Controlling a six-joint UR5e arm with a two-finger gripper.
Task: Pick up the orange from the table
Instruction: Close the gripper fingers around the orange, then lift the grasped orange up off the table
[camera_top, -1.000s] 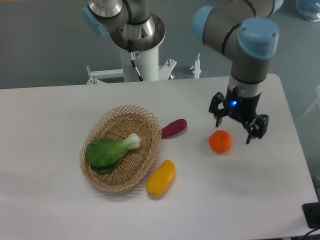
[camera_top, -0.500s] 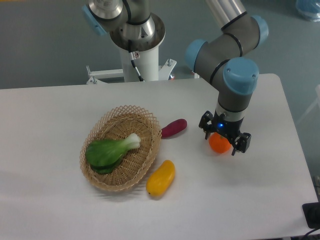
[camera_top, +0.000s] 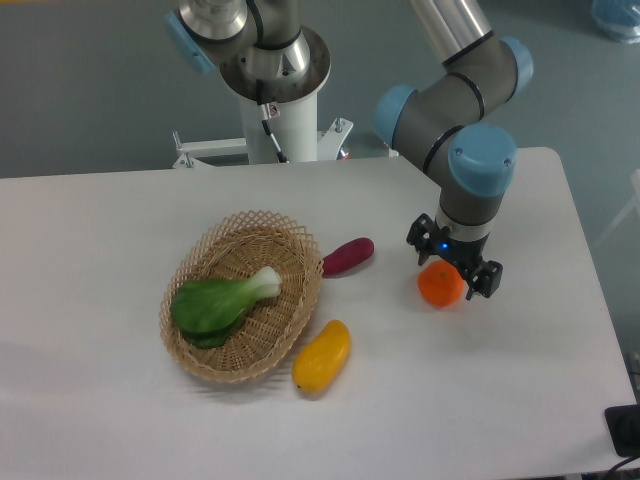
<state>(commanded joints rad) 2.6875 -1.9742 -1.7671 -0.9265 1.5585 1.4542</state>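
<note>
A: Orange fruit loc? Ref = wicker basket (camera_top: 243, 297).

B: orange (camera_top: 439, 285) seen on white table (camera_top: 100, 220), well right of basket, past the purple veg (camera_top: 348, 256).

A: Gripper?

B: gripper (camera_top: 455, 268) positioned over the orange, fingers spread, one each side at its upper part. Contact can't be confirmed, not clamped.

A: Other items?

B: Bok choy (camera_top: 218, 303) seen inside basket; yellow mango-like fruit (camera_top: 322, 355) just beside basket's lower-right rim.

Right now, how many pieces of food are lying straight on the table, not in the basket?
3: the orange under the gripper, a purple vegetable beside the basket rim, and a yellow fruit in front of the basket. None seems hidden.
</note>
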